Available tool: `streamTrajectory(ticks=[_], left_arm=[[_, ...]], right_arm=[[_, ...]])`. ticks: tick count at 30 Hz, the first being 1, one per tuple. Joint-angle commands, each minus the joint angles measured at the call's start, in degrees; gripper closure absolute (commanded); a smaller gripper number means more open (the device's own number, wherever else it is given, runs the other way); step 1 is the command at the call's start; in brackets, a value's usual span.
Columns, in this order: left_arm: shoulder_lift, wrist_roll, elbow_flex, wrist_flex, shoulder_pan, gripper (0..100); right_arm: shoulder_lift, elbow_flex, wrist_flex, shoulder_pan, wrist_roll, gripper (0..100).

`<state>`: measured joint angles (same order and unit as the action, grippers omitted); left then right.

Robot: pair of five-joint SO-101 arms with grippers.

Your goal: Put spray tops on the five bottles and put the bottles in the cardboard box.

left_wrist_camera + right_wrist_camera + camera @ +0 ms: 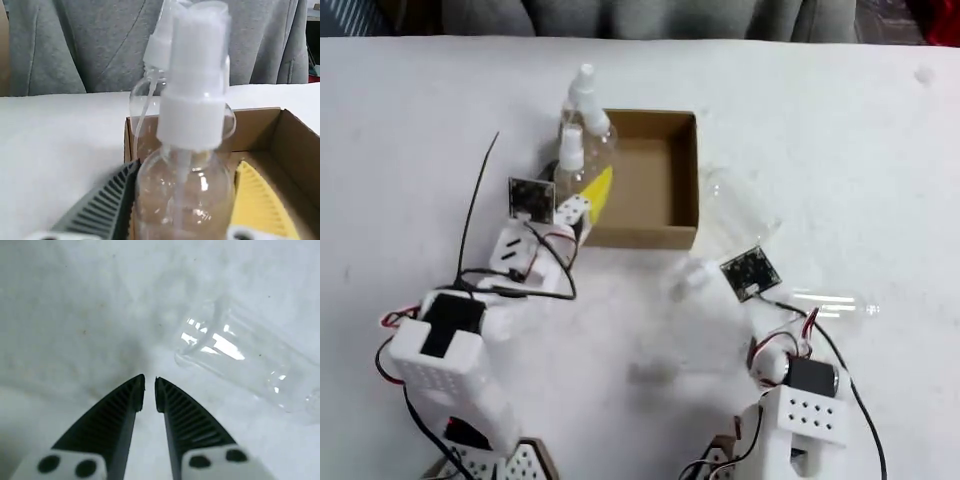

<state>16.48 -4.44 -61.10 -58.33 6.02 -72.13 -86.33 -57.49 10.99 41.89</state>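
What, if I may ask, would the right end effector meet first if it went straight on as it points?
Probably the bare table. The right end effector points down at it, and the clear bottle lies off to one side of that line.

The left arm's white perforated plastic shell (425, 372) is carrying a black motor block (450, 322), thin red wires (392, 318) and a long black cable (470, 225), and the left gripper (187, 170) is showing one dark grey ribbed finger (107, 205) and one yellow finger (260, 205). The right arm's white perforated shell (805, 412) is bearing a black motor (812, 378) with red and black wires (788, 342), and the right gripper (149, 390) is showing two black ribbed fingers (117, 415) on white bases with dark round holes.
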Motion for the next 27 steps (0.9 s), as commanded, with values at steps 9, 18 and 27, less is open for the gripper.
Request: streamTrajectory(ticks=[9, 18, 27], left_arm=[[-1.1, -0.09, 0.88, -1.76, -0.57, 67], [-6.37, -0.09, -1.32, -1.58, -0.66, 67], [-23.43, 0.18, -10.29, 6.33, -0.66, 67]], right_arm=[[-0.48, 0.35, 1.01, 0.31, 0.62, 98.4], [-0.48, 0.0, 1.8, 0.31, 0.62, 98.4], [-0.48, 0.0, 1.8, 0.31, 0.62, 98.4]])
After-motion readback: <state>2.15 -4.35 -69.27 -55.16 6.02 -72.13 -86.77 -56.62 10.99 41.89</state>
